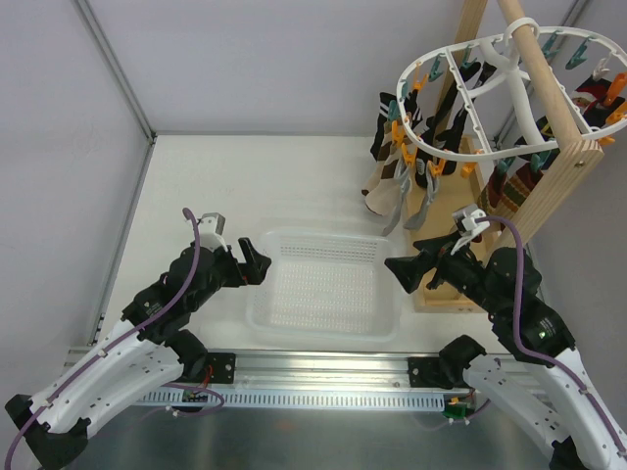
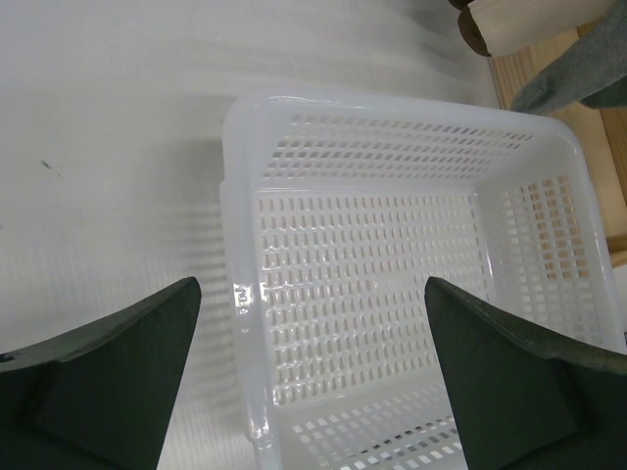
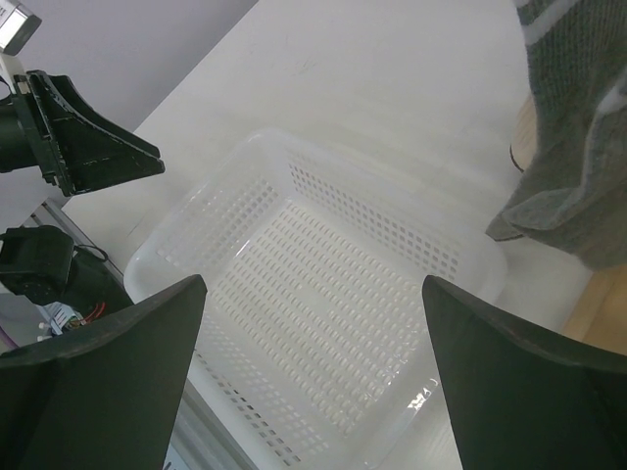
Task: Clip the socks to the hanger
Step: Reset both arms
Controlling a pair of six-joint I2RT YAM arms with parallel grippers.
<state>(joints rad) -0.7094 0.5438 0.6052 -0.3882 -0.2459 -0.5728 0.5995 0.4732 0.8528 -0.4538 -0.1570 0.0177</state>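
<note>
The hanger is a white oval ring with orange and teal clips, hung on a wooden pole at the back right. Grey socks hang from its near-left clips. One also shows at the right edge of the right wrist view, and a grey toe shows in the left wrist view. My left gripper is open and holds nothing at the basket's left rim. My right gripper is open and holds nothing over the basket's right side.
A white perforated basket lies between the grippers, seen also in the left wrist view and the right wrist view. A wooden pole frame stands at the right. Black socks and a beige sock hang from the ring.
</note>
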